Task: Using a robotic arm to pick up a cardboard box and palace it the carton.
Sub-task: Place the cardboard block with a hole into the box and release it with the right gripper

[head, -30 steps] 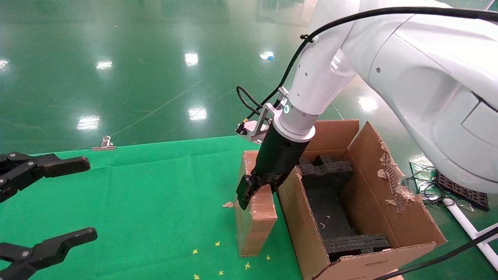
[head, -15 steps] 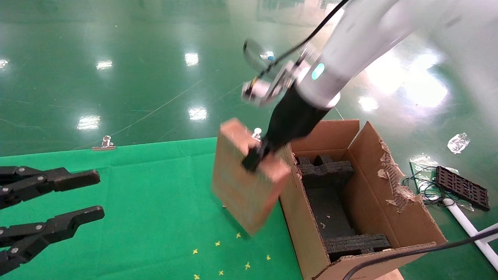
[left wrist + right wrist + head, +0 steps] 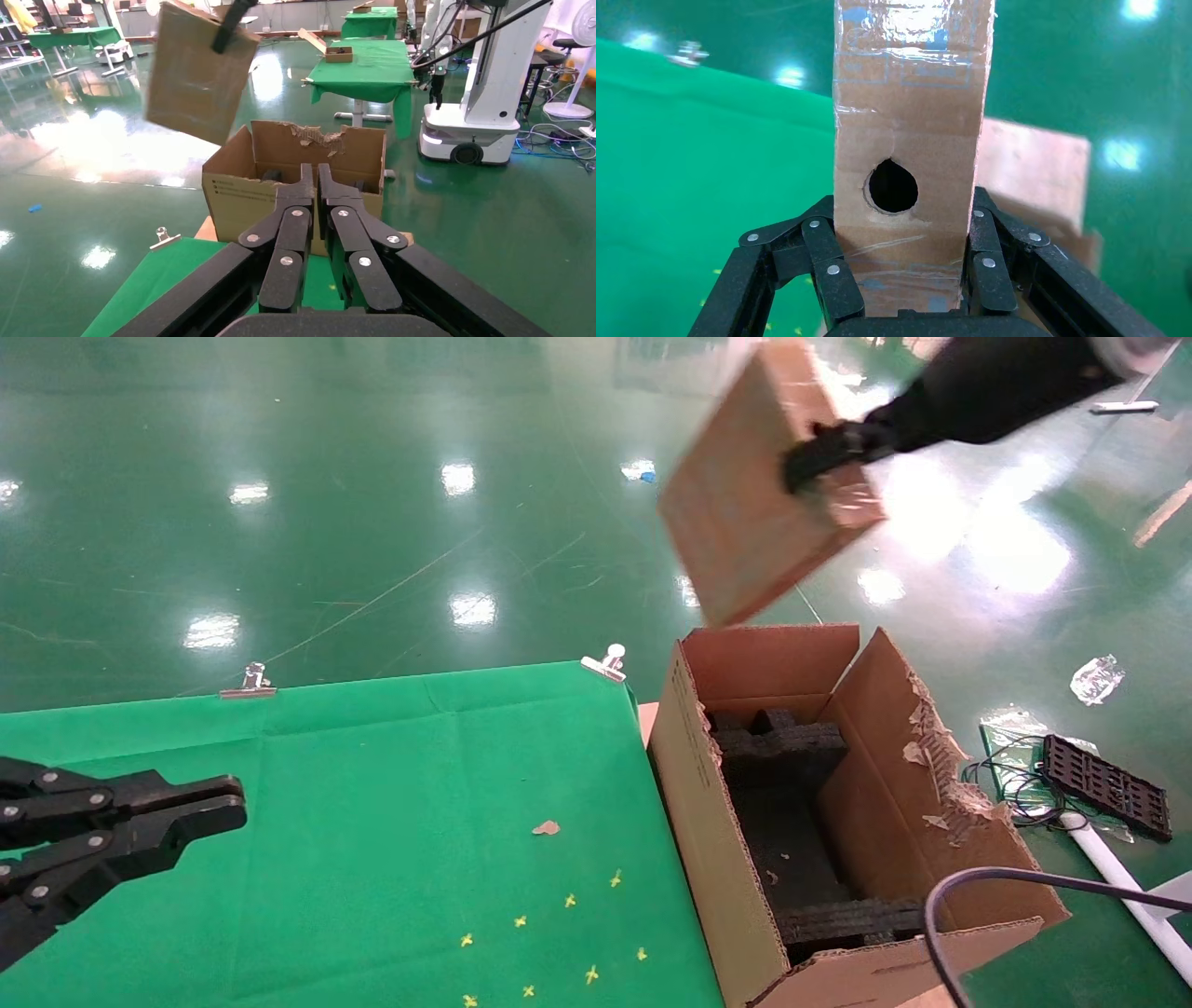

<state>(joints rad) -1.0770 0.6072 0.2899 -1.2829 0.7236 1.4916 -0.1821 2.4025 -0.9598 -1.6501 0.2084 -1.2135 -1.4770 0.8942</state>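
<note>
My right gripper [image 3: 819, 449] is shut on the cardboard box [image 3: 745, 505] and holds it tilted, high in the air above the far end of the carton [image 3: 708, 822]. In the right wrist view the box [image 3: 909, 105] stands between the fingers [image 3: 828, 260], its round hole facing the camera. The carton stands open at the table's right edge with black foam inserts [image 3: 782, 756] inside. My left gripper [image 3: 228, 803] is shut and empty, over the table at the left. The left wrist view shows the lifted box [image 3: 197, 77] above the carton [image 3: 239, 203].
A green cloth [image 3: 372, 784] covers the table, held by metal clips [image 3: 605, 663] at its far edge. A cardboard scrap [image 3: 547, 827] and small yellow marks lie on it. A black grid part [image 3: 1103, 784] and cables lie on the floor at the right.
My right gripper has lifted the box off the table beside the carton, up and to the right, high above the carton. My left gripper's fingers have closed.
</note>
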